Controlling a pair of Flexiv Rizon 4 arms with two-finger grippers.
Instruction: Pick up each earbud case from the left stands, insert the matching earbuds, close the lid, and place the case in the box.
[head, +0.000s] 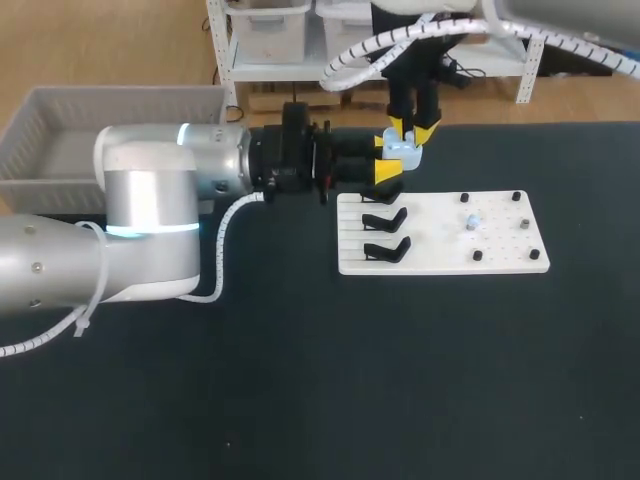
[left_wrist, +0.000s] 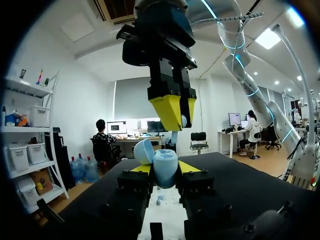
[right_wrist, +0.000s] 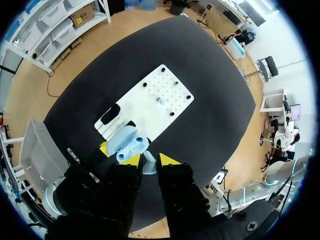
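Seen from above, the light is even and bright. The matte black desk (head: 300, 380) swallows it, shadows and all, and the white perforated plastic board (head: 440, 250) verges on overexposed. The brushed silver left arm (head: 150, 200) carries a dull sheen and a glowing cyan ring. In the left wrist view, ceiling lamps burn out to white glare. The pale blue plastic earbud case (left_wrist: 164, 167) in the left jaws is crisp there, and the dark housings nearest the lens are murky. Both wrist views bow straight lines toward their edges. The small white earbud (right_wrist: 149, 165) between the right jaws looks soft.
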